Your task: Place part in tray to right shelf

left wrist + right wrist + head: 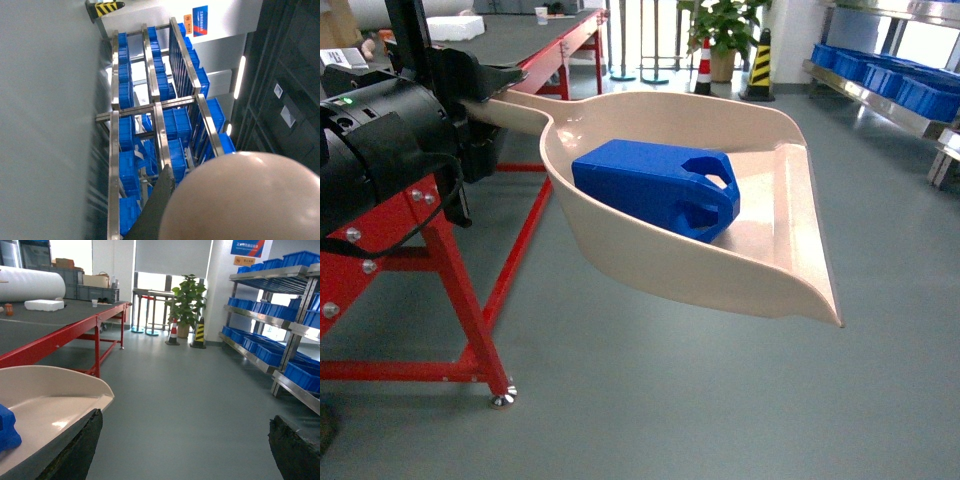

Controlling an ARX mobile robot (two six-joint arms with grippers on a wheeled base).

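A cream-beige scoop-shaped tray point(760, 275) fills the middle of the head view, held out above a grey floor point(670, 400) by its long handle, which runs to the upper left of the frame into the black left arm point(380, 140). The left gripper is closed on the handle, and the tray hanging in the air suggests a firm hold. The bright blue part point(655, 188) lies on its side inside the tray, near the centre, its handle loop pointing toward the open front lip at the right. A red-framed table point(470, 290) stands at the left. At the upper right edge is the right shelf point(880, 100), steel, carrying blue bins point(910, 85), well apart from the tray. In the right wrist view the right gripper point(182, 450) is spread wide with nothing between its fingers. The step in hand looks like carrying the loaded tray to the shelf; keeping the lip level or slightly raised should stop the part sliding out.
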